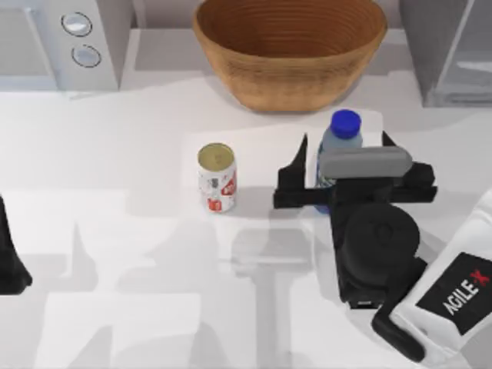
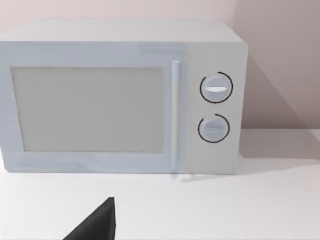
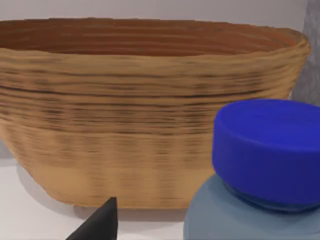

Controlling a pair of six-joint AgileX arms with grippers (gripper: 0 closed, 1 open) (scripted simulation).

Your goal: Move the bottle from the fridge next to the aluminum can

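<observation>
Right arm, white with AgileX lettering, enters from the near right corner of the desk [image 1: 115, 323]. Its hand, the right hand [image 1: 344, 165], sits right of centre with fingers spread wide apart, one finger [image 1: 296, 165] to the left of the bottle [image 1: 340, 138] and the other to its right; neither is seen pressing on it. The bottle stands upright on the desk between those fingers, blue cap up, out of the fridge [image 1: 450, 50], which stands at the far right corner. The aluminum can [image 1: 217, 177] stands upright to the left of the bottle, near it but apart. A woven basket [image 1: 290, 46] sits at the far centre, just beyond the bottle. A white microwave [image 1: 61, 42] with two knobs occupies the far left corner. Left hand [image 1: 11, 261] parked at the left edge; whether its fingers are apart or together cannot be told
</observation>
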